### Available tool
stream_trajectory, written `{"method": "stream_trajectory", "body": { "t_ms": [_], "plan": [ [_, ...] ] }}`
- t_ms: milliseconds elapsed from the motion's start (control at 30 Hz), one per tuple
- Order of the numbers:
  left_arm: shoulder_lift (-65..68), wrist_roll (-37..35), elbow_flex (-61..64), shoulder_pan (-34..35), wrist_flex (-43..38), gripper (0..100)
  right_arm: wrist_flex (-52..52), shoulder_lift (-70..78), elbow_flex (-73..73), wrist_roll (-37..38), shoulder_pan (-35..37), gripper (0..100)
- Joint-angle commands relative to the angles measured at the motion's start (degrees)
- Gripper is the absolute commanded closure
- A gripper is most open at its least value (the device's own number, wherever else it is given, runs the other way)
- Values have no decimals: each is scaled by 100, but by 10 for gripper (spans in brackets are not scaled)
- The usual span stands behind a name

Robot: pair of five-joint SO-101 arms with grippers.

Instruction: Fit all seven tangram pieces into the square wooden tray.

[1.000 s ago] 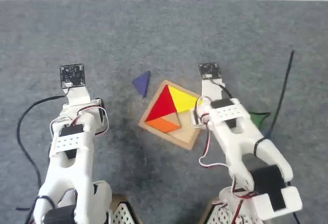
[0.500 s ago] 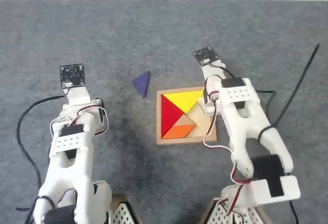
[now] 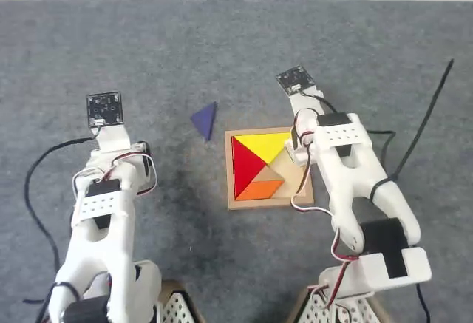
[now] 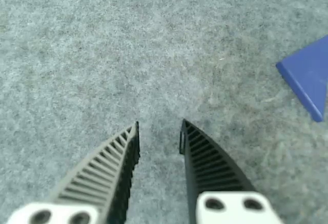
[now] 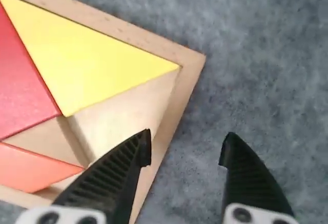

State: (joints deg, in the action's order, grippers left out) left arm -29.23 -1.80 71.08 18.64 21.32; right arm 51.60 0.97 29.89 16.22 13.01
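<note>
The square wooden tray (image 3: 266, 205) lies on the grey felt-covered table (image 3: 148, 42), right of centre, beneath the right arm. In it sit a large red triangle (image 3: 246, 166), a large yellow triangle (image 3: 264, 144) and an orange parallelogram (image 3: 260, 188). Its right part is bare wood.

A small blue triangle (image 3: 205, 118) lies flat on the table, off the tray's far left corner and apart from it.

The right gripper (image 5: 187, 147) is empty, its fingers spread astride the tray's right rim, one over the bare wood inside and one over the table outside. The left gripper (image 4: 159, 126) hangs over bare felt, its fingers slightly apart and holding nothing, with the blue triangle to its right.

That piece looks thin, stiff and light. It is probably best pinched across two edges near its middle, with the fingers lowered right to the felt. The tray would likely slide or turn if nudged.
</note>
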Motion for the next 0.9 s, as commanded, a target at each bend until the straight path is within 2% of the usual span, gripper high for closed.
{"method": "stream_trajectory", "body": {
  "t_ms": [0,233,367,533,667,733,867],
  "plan": [
    [9,44,-40,-53,-141,877,-57,-286,-18,70,-127,797],
    [9,44,-40,-53,-141,877,-48,-1596,809,123,-585,811],
    [9,44,-40,-53,-141,877,541,-2158,1029,167,-1437,810],
    [9,44,-40,-53,-141,877,1481,-2325,668,1530,-2492,808],
    [9,44,-40,-53,-141,877,1552,-2325,378,1793,-2967,807],
    [9,44,-40,-53,-141,877,1587,-2325,352,2066,-3011,807],
    [9,44,-40,-53,-141,877,1727,-2264,422,2110,-2985,807]
  ]
}}
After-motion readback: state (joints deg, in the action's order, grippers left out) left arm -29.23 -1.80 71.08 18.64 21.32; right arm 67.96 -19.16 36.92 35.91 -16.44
